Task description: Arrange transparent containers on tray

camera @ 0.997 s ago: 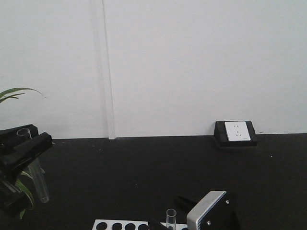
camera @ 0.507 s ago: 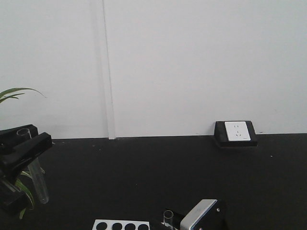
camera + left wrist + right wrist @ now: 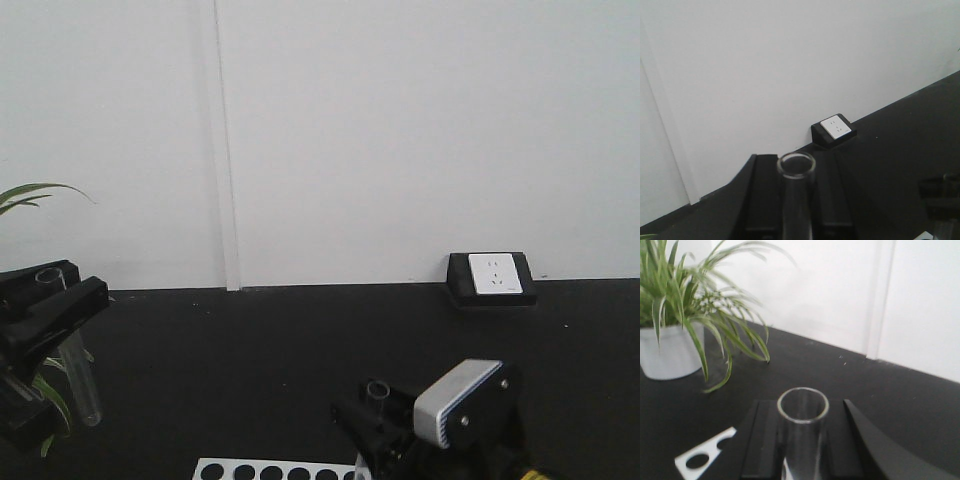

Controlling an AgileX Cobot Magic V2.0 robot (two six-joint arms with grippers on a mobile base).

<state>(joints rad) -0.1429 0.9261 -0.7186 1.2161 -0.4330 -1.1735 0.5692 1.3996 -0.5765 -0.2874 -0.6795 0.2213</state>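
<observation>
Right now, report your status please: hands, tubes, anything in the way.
Left hand shut on left tube, in air. Right hand shut on right tube, near white rack. Tray not in view.

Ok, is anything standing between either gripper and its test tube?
Nothing. The left gripper is shut on one test tube, the right gripper on a second test tube. No tray in view, so that path cannot be judged.

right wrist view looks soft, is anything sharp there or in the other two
Right wrist: the right tube rim is fairly crisp, the plant is soft and the wall washed out. Left wrist: the left tube blurs below its rim, the socket reads clearly. Front: flat even light, no glare, black table hides detail.
</observation>
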